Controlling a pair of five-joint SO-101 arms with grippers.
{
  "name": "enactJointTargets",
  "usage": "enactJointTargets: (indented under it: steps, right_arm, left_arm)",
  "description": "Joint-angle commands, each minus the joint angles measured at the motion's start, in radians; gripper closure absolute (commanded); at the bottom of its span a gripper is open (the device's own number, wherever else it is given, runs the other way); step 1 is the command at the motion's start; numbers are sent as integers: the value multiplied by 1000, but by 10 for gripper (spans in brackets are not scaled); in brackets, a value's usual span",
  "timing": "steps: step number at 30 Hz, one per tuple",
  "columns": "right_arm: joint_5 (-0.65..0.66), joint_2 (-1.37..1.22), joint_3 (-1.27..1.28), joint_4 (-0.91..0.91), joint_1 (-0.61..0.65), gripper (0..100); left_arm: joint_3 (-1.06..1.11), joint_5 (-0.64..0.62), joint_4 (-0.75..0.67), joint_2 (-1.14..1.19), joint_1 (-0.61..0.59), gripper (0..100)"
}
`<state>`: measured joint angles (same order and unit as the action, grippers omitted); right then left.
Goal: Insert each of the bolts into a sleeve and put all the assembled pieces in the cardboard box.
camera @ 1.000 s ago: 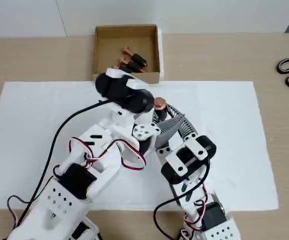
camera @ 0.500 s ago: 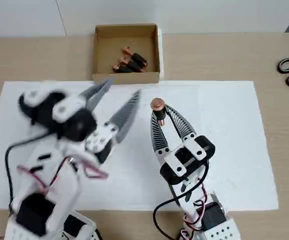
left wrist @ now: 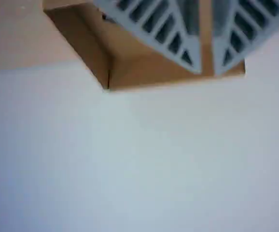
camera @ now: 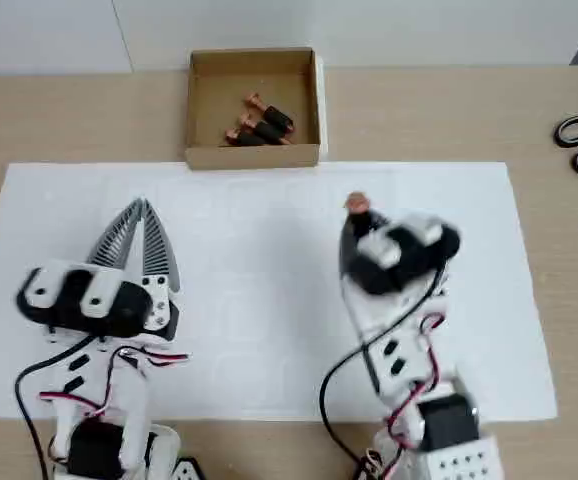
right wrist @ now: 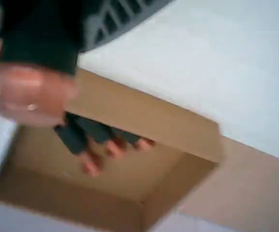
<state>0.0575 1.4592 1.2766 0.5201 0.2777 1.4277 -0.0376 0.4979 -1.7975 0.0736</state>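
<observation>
At 3 o'clock over the mat (camera: 269, 330), right claw (camera: 353, 222) grips sleeved bolt (camera: 355, 204); left claw (camera: 142, 212) at 9 o'clock, closed

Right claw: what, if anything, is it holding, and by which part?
The right claw grips an assembled piece by its black sleeve; its copper bolt head pokes out.

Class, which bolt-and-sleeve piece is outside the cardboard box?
The piece held in the right gripper, over the white sheet; the other pieces lie inside the box.
</observation>
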Motion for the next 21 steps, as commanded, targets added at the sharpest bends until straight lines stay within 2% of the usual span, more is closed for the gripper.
enactJointTargets:
  steps: [1,14,17,21]
  right_arm:
    - [-11,-340,-249,1,-33,996]
    - [-12,-1463,-1076,-289,-28,996]
    - [-8,-1676,-1252,-372,4,996]
    - [-8,-1922,-1537,-389,35,996]
  left_arm:
    - [25,0,-35,-17,-14,994]
    - [67,5,-35,-17,-17,994]
    - [64,6,-38,-17,-55,994]
    - [67,2,-101,-17,-160,994]
